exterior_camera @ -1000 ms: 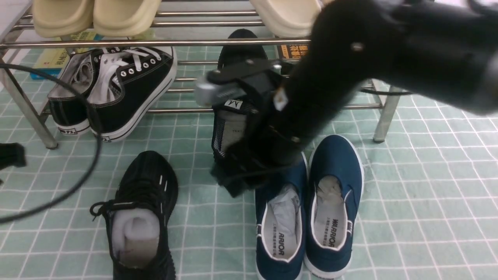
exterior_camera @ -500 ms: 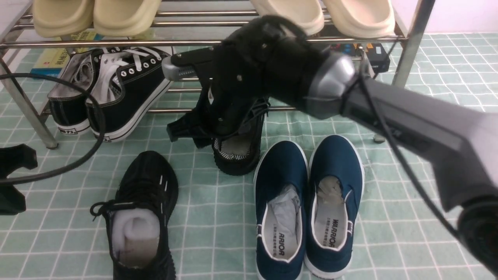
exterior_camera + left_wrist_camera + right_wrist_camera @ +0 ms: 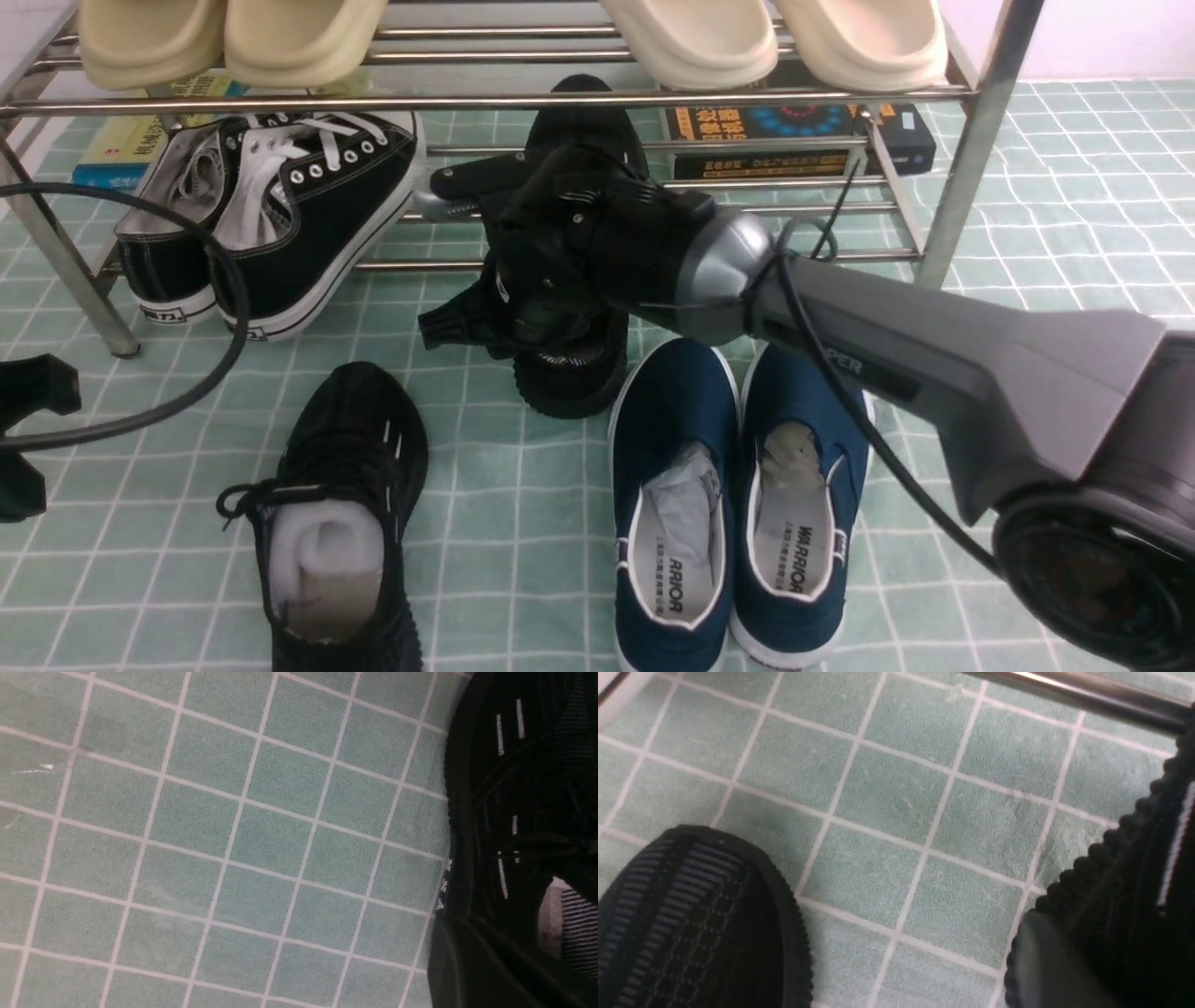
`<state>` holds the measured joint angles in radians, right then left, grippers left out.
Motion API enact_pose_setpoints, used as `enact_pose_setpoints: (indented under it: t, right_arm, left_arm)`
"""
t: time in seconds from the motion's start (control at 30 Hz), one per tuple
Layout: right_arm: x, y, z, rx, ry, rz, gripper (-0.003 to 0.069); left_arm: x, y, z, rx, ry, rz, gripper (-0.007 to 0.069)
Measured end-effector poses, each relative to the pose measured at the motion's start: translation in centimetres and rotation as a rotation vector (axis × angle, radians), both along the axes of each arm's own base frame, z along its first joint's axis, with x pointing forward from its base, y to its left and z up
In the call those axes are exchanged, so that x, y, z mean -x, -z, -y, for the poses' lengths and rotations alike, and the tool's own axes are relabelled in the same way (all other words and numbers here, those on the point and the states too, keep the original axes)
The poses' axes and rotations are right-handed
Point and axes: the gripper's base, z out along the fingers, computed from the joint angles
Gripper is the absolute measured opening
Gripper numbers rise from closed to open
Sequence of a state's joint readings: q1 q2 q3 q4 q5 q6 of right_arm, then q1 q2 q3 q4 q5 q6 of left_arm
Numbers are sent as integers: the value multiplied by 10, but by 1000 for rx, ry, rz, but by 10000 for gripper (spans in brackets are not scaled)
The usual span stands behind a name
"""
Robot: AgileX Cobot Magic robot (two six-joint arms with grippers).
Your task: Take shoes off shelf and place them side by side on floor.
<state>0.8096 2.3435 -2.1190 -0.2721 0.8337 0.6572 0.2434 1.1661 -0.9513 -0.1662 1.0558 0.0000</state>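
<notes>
While the right gripper (image 3: 512,322) is pressing down at the heel opening of an all-black knit lace-up sneaker (image 3: 571,381), one dark finger (image 3: 446,329) is showing outside the shoe's side and the other is hidden. It cannot be told whether the jaws are clamping the collar or only standing around it. This sneaker is lying directly under the gripper. Its toe is pointing away among the lower rods of the two-tier shelf of shiny steel rods (image 3: 280,101), and its heel is jutting out over the pale green floor (image 3: 523,532), which is crossed by thin white grid lines. To the gripper's left and nearer the robot, the matching black knit sneaker (image 3: 350,448) is sitting on the floor, well apart from its partner. To the gripper's right and nearer the robot, the navy canvas slip-on pair (image 3: 677,411) with white soles is resting side by side on the floor, just beside the first sneaker's heel. Further to the gripper's left, black canvas sneakers with white laces (image 3: 308,205) are sitting on the lower tier. Cream foam slides (image 3: 691,37) are lying on the tier above. Far to the left, the left gripper (image 3: 37,387) is hanging low at the frame's edge with its jaws drawn together.
</notes>
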Motion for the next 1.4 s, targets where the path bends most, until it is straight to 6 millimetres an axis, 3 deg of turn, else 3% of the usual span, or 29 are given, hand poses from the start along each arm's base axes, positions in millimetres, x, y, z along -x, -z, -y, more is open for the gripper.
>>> enact_pose_setpoints:
  t: [0.03,0.07,0.17,0.27,0.33,0.57,0.97,1.17,1.4]
  right_arm:
    - [0,0,0,0,0,0,124]
    - [3,-5,1,9,-9,-15,29]
    - [10,-17,4,23,-30,-34,1]
    - [28,-42,8,58,-83,-84,1]
    - [58,-66,6,91,-150,-149,1]
    - [103,-90,-6,112,-206,-200,1]
    - [119,-73,-24,59,-116,-293,3]
    - [120,-53,-32,59,-106,-361,8]
    - [116,-16,-42,98,-64,-419,20]
  left_arm:
    - [0,0,0,-1,0,0,33]
    - [0,0,-1,-8,1,-2,34]
    - [0,0,-1,-14,2,-3,34]
    - [1,0,-1,-15,3,-12,34]
    - [1,1,-1,-15,4,-14,34]
    - [2,1,-3,-42,7,-21,38]
    - [3,1,-7,-93,14,-34,47]
    - [3,1,-8,-96,14,-35,54]
    - [3,1,-8,-96,14,-36,62]
